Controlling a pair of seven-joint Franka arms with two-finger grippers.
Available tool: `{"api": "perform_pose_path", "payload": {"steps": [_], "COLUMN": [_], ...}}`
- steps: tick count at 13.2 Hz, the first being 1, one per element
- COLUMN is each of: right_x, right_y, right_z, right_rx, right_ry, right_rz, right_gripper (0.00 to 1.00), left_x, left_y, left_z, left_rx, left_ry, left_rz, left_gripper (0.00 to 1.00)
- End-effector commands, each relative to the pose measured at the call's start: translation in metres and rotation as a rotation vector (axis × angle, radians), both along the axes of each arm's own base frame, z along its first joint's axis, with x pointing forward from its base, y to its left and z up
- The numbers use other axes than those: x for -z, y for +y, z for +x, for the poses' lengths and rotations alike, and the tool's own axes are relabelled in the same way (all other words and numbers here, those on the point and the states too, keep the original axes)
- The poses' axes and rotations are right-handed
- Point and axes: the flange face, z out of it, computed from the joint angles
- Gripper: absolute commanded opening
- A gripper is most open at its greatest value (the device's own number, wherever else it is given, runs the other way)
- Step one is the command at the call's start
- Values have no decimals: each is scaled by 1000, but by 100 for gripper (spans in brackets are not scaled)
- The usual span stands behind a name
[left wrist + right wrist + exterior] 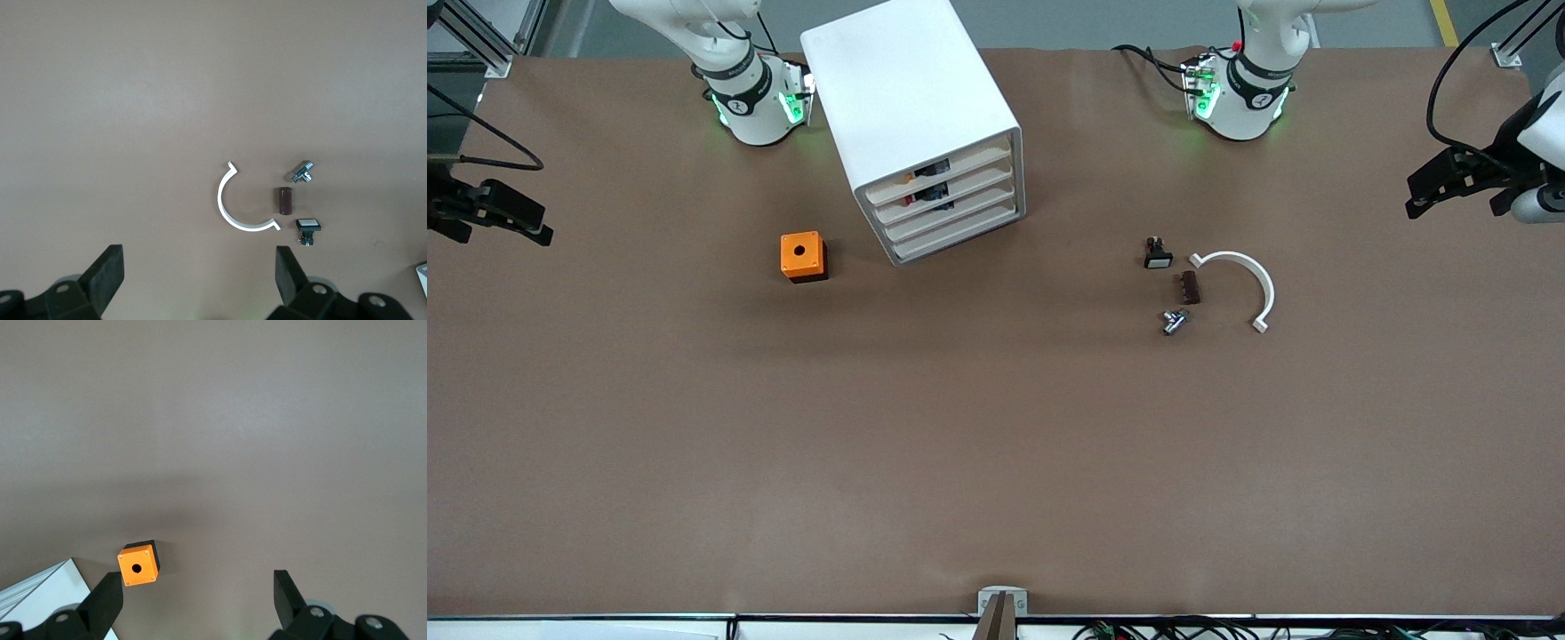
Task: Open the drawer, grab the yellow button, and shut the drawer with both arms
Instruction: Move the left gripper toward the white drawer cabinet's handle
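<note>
Waiting wide at the table's ends, left pincer (1436,191) and right pincer (503,218) gape apart, empty; top drawer (943,180) shut, an orange speck inside, likely the button.

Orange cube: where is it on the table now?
In the front view the orange cube sits on the table beside the white cabinet, toward the right arm's end and level with the cabinet's front corner.

Glossy white plastic cabinet (911,107), matt brown table (996,444), shiny metal fitting (1174,321).
</note>
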Motion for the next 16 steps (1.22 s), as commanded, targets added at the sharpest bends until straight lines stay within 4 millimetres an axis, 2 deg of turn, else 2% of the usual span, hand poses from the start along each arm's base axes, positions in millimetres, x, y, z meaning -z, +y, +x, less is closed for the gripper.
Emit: {"api": "perform_pose_path", "payload": {"steps": [1,4,5,6,7,8,11,12,14,16], "right_x": [-2,-3,-4,-4,-6,-6,-12,-12,-12,-13], "right_y": [1,1,1,1,1,0,2,2,1,2], "right_z": [-6,-6,-6,-6,-6,-5,-5,-5,-5,-5], "right_rx": [12,13,13,13,13,16,10,10,13,12], "right_ry": [-10,-12,-13,-13,-16,-19,-29,-29,-27,-33], "right_rz": [-17,-17,-17,-17,-17,-15,-16,-16,-16,-17], "right_gripper": [100,100,100,100,100,100,100,100,100,100], "left_x": [-3,3,6,20,31,34,68,79,103,119], "left_y": [1,-1,0,-3,-2,-5,-13,-19,-46,-69], "left_z": [4,16,25,35,39,41,56,59,59,60], "left_rx": [17,13,21,19,12,15,-27,-63,-160,-315], "left_ry": [8,14,16,40,63,68,129,146,218,256], "left_rz": [16,14,12,11,9,6,-13,-11,27,50], "left_gripper": [100,100,100,100,100,100,100,100,100,100]}}
